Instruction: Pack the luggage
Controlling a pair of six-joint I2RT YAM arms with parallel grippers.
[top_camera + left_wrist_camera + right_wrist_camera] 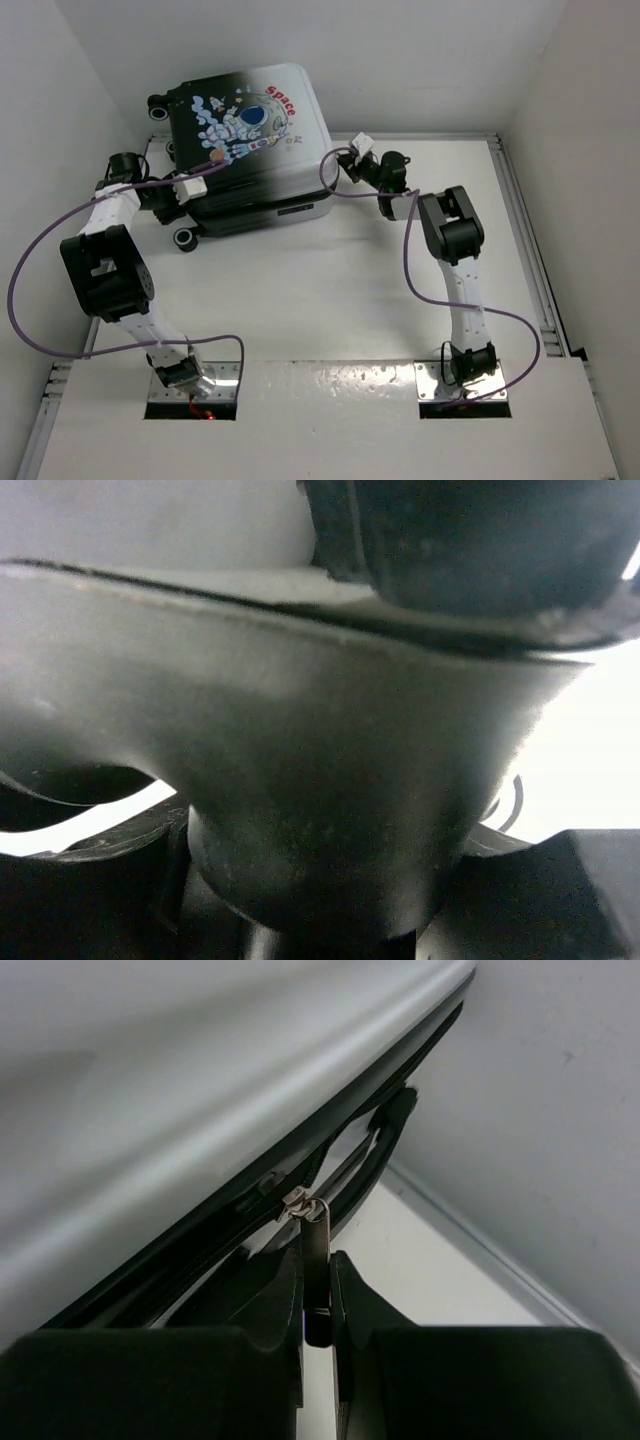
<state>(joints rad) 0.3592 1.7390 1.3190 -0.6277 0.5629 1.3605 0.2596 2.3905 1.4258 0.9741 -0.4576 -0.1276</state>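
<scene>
The luggage (pixel 245 150) lies closed at the back of the table, astronaut print and red "Space" facing up, black wheels to the left. My left gripper (pixel 168 205) is at its left end between the wheels. In the left wrist view its jaws straddle a dark rounded part of the luggage shell (pixel 300 730), with the gripper (pixel 320 880) tight against it and a wheel (pixel 470 540) above. My right gripper (pixel 345 160) is at the luggage's right side. In the right wrist view the gripper (pixel 318 1290) is shut on the dark zipper pull (pixel 316 1250), whose silver slider sits on the zip under the pale shell (pixel 150 1110).
White walls enclose the table on the left, back and right. The back wall (pixel 540 1110) stands close to the right gripper. Purple cables (pixel 40 260) loop from both arms. A raised ledge (pixel 330 370) runs along the near edge by the arm bases.
</scene>
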